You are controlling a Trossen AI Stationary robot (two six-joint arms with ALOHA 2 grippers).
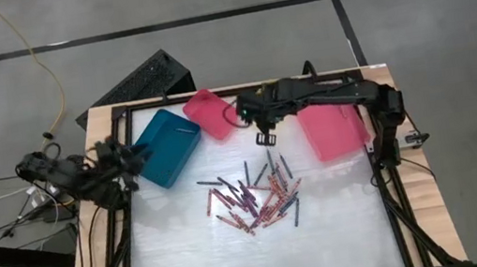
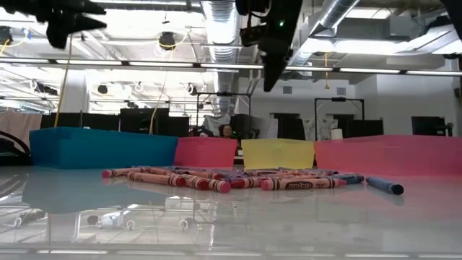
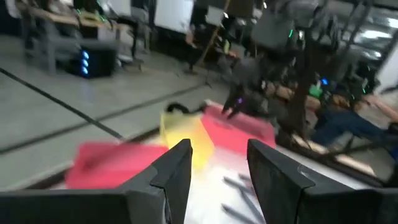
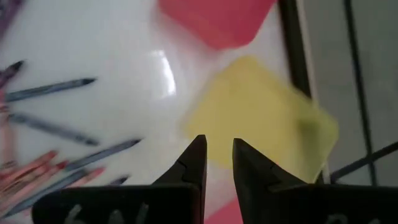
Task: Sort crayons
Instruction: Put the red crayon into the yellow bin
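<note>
Many crayons [image 1: 253, 198], red/pink and dark blue-grey, lie in a loose pile on the white table top, also in the low view [image 2: 216, 180]. My right gripper [image 1: 265, 137] hangs above the table's far middle, over the near edge of the yellow bin [image 4: 261, 124]. Its fingers point down with a narrow gap, and nothing is between them [image 4: 217, 146]. My left gripper [image 1: 139, 152] is open and empty [image 3: 217, 149], raised at the left end of the teal bin [image 1: 165, 146].
Along the far edge stand the teal bin [image 2: 101, 148], a small pink bin [image 1: 209, 114], the yellow bin [image 2: 278, 153] and a larger pink bin [image 1: 333, 129]. The table's nearest part is bare white surface. A person sits far behind the table [image 2: 227, 131].
</note>
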